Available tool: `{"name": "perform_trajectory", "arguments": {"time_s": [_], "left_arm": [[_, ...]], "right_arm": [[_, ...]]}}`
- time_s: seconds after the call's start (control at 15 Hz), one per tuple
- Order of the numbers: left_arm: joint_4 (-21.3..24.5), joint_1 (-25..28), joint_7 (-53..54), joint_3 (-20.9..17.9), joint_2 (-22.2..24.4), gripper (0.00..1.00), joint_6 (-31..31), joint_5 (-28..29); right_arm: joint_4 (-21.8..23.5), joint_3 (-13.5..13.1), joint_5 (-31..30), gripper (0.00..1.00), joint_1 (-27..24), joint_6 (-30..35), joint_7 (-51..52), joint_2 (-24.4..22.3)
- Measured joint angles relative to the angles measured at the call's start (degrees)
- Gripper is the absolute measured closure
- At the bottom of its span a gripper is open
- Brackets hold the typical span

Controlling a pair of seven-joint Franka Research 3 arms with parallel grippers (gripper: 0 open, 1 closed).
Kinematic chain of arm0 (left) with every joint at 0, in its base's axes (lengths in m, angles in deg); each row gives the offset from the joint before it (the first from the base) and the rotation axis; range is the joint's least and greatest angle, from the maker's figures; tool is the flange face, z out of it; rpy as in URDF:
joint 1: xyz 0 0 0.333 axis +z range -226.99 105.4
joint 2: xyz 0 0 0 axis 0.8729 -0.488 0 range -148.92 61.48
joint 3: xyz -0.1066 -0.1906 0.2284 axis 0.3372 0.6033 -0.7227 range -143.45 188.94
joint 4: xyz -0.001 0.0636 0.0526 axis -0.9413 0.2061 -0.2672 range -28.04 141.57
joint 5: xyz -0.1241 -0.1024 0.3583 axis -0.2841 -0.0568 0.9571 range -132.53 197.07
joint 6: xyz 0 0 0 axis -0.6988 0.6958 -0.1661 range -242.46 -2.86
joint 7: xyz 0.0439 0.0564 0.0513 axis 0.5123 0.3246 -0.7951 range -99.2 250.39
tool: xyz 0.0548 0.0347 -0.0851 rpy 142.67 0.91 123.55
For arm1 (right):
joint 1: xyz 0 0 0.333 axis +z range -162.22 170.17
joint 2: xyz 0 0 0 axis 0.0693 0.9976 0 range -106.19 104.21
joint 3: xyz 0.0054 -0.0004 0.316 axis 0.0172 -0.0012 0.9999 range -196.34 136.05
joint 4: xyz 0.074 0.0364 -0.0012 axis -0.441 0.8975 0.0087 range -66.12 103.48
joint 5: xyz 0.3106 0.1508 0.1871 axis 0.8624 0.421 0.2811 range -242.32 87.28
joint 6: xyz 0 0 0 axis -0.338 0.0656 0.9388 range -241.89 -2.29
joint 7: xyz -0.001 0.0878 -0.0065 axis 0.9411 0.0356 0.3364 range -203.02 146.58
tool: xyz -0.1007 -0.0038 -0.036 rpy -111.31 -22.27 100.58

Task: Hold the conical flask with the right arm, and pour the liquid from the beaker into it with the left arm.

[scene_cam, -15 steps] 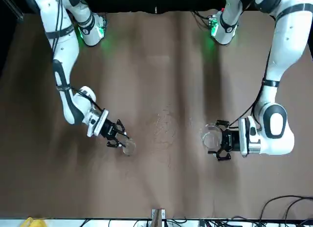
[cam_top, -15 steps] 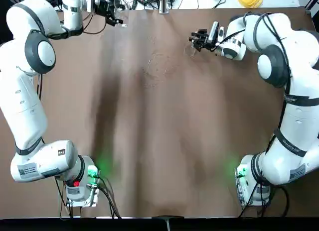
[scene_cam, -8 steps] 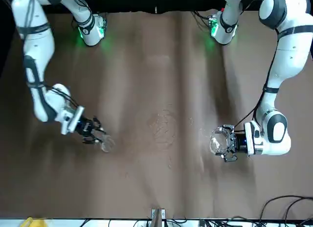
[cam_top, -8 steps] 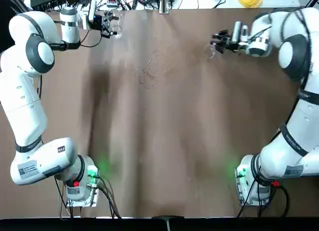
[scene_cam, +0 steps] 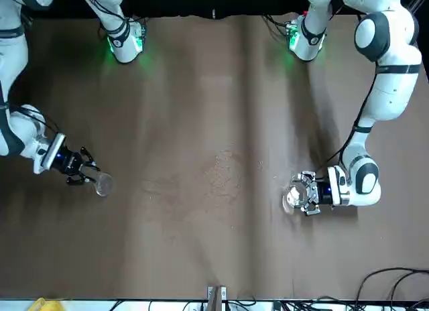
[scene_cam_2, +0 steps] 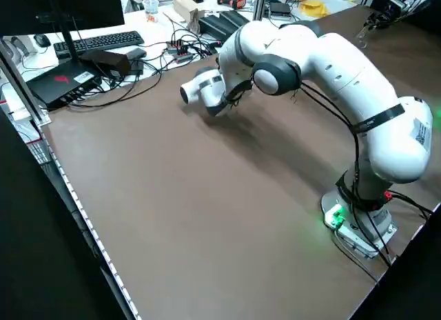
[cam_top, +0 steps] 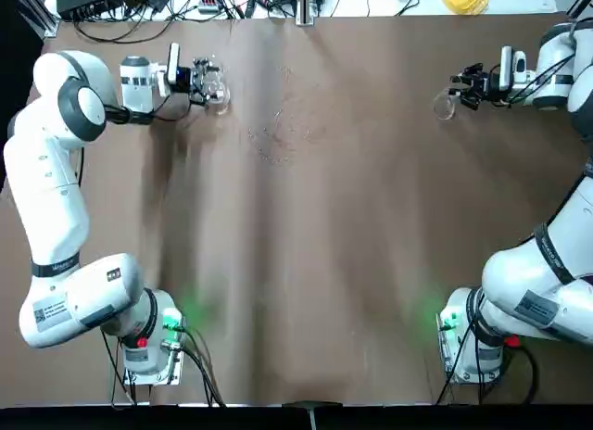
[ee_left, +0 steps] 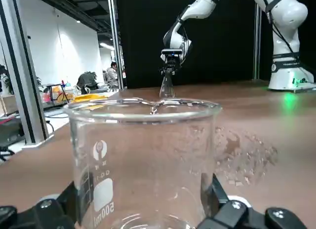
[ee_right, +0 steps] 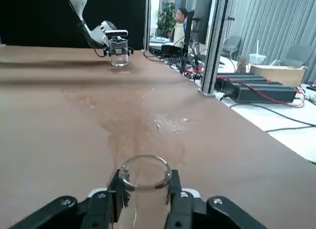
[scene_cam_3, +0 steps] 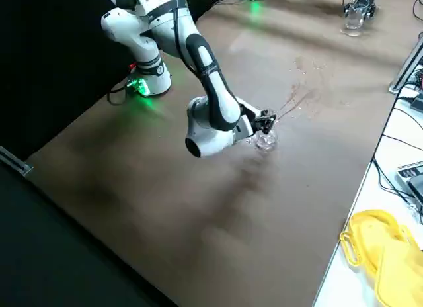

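Gripping clear straight-sided beaker (cam_top: 212, 82), left end effector (cam_top: 197, 78), tapering flask (cam_top: 445, 106) clamped by right end effector (cam_top: 466, 85)

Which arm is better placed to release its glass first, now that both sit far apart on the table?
Neither has a clear edge. The left gripper is shut on the beaker at the table's far left, and the right gripper is shut on the conical flask at the far right, both upright by the wrist views.
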Motion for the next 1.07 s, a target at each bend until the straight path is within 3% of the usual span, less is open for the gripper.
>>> {"name": "perform_trajectory", "arguments": {"time_s": [0.33, 0.53, 0.87, 0.93, 1.07], "left_arm": [[-0.20, 0.72, 2.27, -1.08, -3.22, 0.03, 1.79, -0.83], [-0.41, 0.68, 2.24, -1.49, -3.20, 0.00, 1.91, -0.85], [-1.17, 0.73, 2.00, -5.78, -0.91, 0.00, 2.23, -0.83], [-1.18, 0.74, 1.89, -6.20, -0.34, 0.00, 2.30, -0.82], [-1.18, 0.72, 1.73, -6.41, 0.40, 0.00, 2.32, -0.76]], "right_arm": [[-1.29, 0.13, -2.15, 0.61, -4.20, 3.84, -0.33, 1.86], [-1.50, 0.32, -2.16, 0.61, -6.49, 6.23, -0.40, 2.83], [-1.77, 0.75, -2.20, 0.61, -6.46, 5.80, -1.64, 2.92], [-1.99, 0.79, -2.23, 0.59, -6.42, 5.67, -1.75, 2.97], [-2.70, 0.86, -2.23, 0.43, -6.35, 5.34, -2.34, 3.04]]}}
